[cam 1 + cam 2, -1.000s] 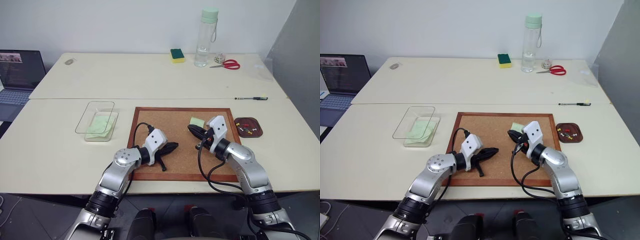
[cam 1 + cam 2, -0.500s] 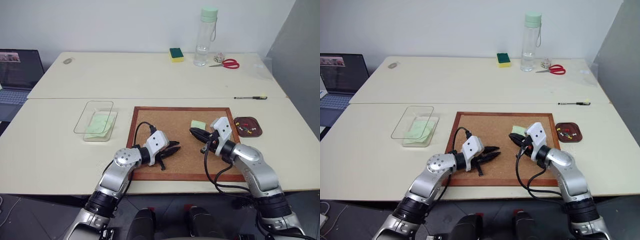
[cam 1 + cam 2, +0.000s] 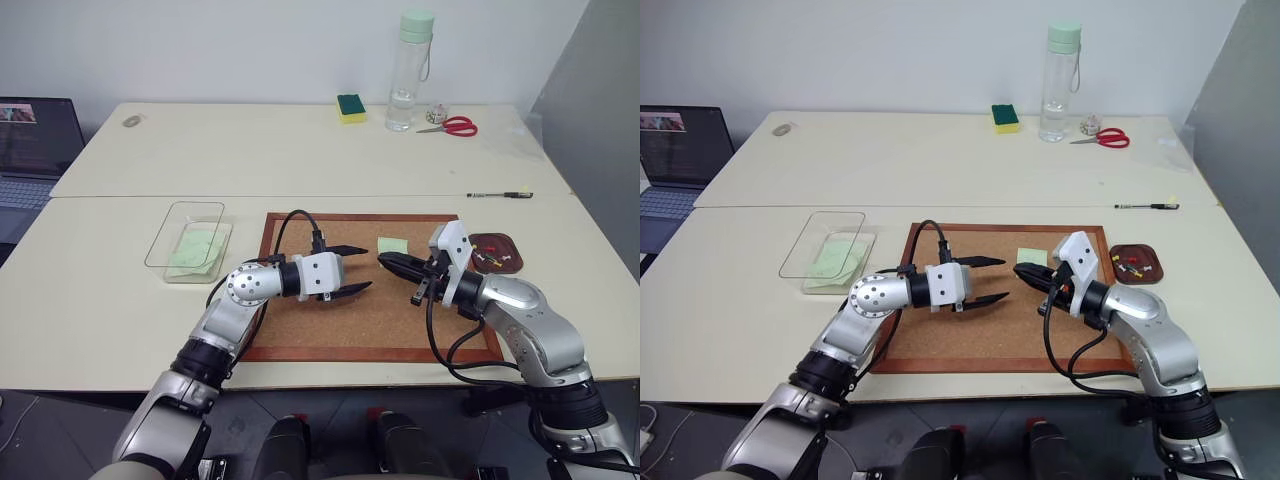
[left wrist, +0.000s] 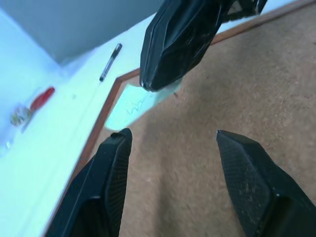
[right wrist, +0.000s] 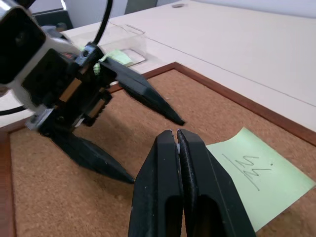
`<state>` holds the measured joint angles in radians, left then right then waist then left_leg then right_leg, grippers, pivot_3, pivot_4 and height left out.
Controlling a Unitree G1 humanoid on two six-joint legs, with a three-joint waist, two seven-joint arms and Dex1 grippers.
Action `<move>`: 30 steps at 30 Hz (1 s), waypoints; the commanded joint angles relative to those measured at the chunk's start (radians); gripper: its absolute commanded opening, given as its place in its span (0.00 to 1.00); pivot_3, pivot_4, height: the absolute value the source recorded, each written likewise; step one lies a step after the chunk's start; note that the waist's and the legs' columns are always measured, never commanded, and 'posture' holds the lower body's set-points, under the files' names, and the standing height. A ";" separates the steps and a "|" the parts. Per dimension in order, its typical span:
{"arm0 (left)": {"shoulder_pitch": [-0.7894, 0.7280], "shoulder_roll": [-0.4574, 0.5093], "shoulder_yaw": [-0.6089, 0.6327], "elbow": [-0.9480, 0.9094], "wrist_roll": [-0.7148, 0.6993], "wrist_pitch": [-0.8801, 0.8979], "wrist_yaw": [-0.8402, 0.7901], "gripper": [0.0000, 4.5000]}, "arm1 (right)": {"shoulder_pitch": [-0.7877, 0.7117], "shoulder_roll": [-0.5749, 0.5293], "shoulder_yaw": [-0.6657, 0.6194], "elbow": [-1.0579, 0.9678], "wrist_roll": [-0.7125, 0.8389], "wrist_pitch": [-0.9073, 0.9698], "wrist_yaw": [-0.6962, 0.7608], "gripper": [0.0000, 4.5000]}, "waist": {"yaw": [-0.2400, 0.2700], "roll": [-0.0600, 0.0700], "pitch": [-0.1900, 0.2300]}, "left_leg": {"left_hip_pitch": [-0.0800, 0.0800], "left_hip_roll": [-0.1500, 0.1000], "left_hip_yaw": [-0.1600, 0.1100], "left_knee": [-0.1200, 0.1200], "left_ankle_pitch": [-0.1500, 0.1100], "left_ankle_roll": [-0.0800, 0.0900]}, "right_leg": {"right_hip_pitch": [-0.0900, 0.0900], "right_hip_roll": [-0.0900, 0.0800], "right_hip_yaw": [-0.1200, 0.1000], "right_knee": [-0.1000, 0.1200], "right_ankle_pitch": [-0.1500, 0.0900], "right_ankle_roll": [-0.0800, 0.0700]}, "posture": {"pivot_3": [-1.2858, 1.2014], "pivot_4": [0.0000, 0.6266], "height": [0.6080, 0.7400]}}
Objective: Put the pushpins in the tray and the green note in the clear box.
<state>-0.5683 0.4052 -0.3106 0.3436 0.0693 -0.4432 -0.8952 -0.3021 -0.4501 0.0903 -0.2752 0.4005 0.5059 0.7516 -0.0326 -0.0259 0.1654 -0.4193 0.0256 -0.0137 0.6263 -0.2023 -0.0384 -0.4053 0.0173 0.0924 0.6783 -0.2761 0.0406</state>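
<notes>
The cork board [image 3: 375,300] looks rough and grainy inside its smooth wood frame, the green note [image 5: 256,180] is thin paper, and the clear box [image 3: 190,240] is shiny see-through plastic.

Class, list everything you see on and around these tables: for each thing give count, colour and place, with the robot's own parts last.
Cork board: one, wood-framed, near table.
Green note: one, pale green, on the cork board's far side.
Clear box: one, transparent, left of the board, green paper inside.
Tray: one, dark brown, right of the board, holding pushpins, red, yellow and whitish.
Pen: one, black, right.
Bottle: one, clear, mint lid, far table.
Sponge: one, green-yellow, far table.
Scissors: one, red-handled.
Laptop: one, far left.
Left gripper: jaws open, over the board.
Right gripper: jaws shut, beside the note.
</notes>
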 commanded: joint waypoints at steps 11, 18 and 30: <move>-0.106 -0.004 -0.019 0.177 0.141 -0.308 0.132 0.64 | -0.008 0.010 0.025 -0.087 0.045 0.054 0.011 0.00 | -0.001 -0.001 0.001 | 0.000 0.000 0.000 0.000 0.000 0.000 | 0.000 0.000 -0.001 0.000 0.000 0.000 | 0.52 0.24 1.00; -0.115 -0.007 -0.033 0.197 0.154 -0.355 0.142 0.56 | -0.005 0.015 0.042 -0.093 0.047 0.066 0.014 0.00 | -0.001 -0.001 0.001 | -0.001 0.000 -0.001 0.000 0.000 0.000 | 0.000 0.000 -0.001 0.000 0.000 0.000 | 0.52 0.24 1.00; -0.113 -0.001 -0.037 0.199 0.145 -0.368 0.128 0.09 | -0.013 0.016 0.036 -0.083 0.053 0.067 0.010 0.00 | -0.001 -0.001 0.001 | -0.001 0.000 -0.001 0.000 0.000 0.000 | 0.000 0.000 -0.002 0.000 0.000 0.000 | 0.52 0.24 1.00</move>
<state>-0.6638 0.3989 -0.3469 0.5526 0.2252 -0.7944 -0.7733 -0.3020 -0.4352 0.1408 -0.3284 0.4380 0.5772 0.7606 -0.0332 -0.0268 0.1661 -0.4200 0.0258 -0.0147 0.6265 -0.2023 -0.0384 -0.4055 0.0174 0.0905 0.6787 -0.2760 0.0406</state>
